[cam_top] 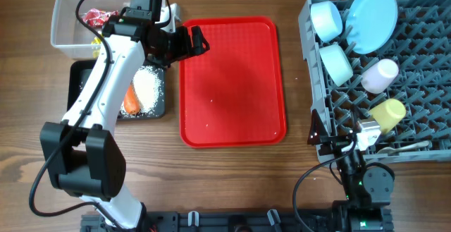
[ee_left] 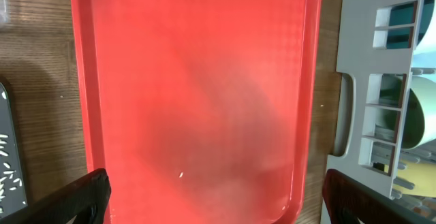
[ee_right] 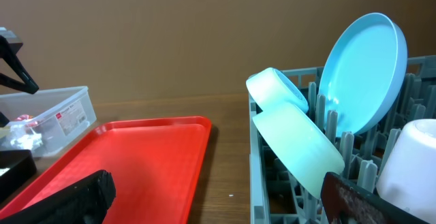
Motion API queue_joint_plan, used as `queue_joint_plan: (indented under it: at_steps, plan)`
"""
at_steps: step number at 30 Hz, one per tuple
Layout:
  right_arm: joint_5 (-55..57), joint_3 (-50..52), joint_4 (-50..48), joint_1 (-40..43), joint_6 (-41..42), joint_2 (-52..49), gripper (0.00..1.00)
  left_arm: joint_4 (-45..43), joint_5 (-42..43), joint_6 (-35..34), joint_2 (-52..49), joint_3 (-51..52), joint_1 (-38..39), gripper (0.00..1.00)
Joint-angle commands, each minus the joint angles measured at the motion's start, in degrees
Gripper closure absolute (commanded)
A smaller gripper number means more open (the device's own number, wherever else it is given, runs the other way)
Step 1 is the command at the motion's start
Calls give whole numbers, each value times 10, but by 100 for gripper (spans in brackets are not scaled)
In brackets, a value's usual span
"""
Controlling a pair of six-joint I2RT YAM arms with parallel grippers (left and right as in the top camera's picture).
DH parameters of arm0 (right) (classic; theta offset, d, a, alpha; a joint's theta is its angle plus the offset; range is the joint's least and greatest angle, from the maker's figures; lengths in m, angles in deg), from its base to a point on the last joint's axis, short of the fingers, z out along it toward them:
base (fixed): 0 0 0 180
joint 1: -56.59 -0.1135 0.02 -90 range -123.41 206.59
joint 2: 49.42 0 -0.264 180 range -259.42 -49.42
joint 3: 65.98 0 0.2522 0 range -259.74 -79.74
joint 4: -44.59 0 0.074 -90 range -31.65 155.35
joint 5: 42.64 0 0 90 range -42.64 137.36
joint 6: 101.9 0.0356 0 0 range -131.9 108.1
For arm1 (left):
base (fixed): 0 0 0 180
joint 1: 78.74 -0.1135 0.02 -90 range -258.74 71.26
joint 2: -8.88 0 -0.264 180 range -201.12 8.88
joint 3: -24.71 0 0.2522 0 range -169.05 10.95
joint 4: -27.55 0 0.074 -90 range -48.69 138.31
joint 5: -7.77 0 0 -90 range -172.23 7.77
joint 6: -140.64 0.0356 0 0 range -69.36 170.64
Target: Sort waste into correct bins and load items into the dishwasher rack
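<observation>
Plate (cam_top: 373,17), bowls (cam_top: 337,63) and cups (cam_top: 380,75) lean between the rack (cam_top: 423,63) pegs just beside the right gripper (ee_right: 219,198), probably so they stay upright. Wrappers (cam_top: 95,17) lie in the tub (cam_top: 67,6). Carrot (cam_top: 131,99) and rice (cam_top: 148,84) lie in the black tray (cam_top: 79,84) behind the left gripper (cam_top: 199,40). Both grippers gape wide and hold nothing, the left above the red tray (cam_top: 232,84).

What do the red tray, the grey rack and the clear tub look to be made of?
The red tray looks like moulded plastic, matte, finely textured. The grey rack: rigid plastic, dull finish, moulded lattice and pegs. The clear tub: probably transparent plastic; wrappers show through its wall.
</observation>
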Motion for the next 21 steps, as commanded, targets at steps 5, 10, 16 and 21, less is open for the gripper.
queue_joint_plan:
  at_steps: [5,10,16,21]
  plan:
    - [12,1,-2,-3,8,9,0,9,-111,4,21,3,8,0]
    - [12,1,-2,-3,8,9,0,-148,-137,113,87,33,46,0]
    - [12,1,-2,-3,8,9,0,-291,-138,128,256,214,16,0]
    - [12,1,-2,-3,8,9,0,-399,-129,94,440,445,-51,0]
